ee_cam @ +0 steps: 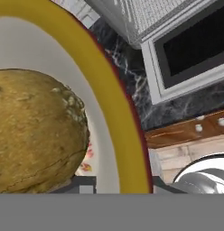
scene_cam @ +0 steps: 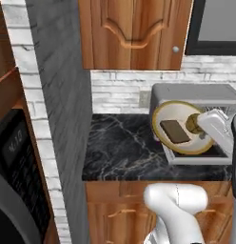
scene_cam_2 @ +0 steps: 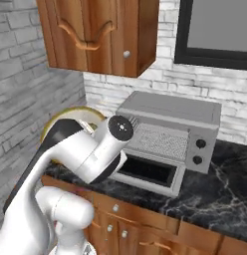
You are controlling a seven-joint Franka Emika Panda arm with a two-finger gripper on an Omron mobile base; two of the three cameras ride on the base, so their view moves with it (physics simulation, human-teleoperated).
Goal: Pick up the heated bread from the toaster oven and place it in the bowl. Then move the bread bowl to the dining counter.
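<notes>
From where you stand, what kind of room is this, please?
A home kitchen, it seems: a grey toaster oven with its door down on a black marble counter, wooden cabinets above, and a white brick wall.

The toaster oven (scene_cam_2: 168,137) is being carried by the black white-veined marble counter (scene_cam: 121,145), which is running along the white brick wall (scene_cam: 117,88). Its drop-down door (scene_cam_2: 145,172) is being held open, lowered over the counter's front part. The counter is being supported by wooden base cabinets (scene_cam_2: 145,226).

bowl (scene_cam_2: 70,113): mostly hidden behind the arm
bread (ee_cam: 35,131): cut off at the left edge
claw: fingertips can't be made out
</notes>
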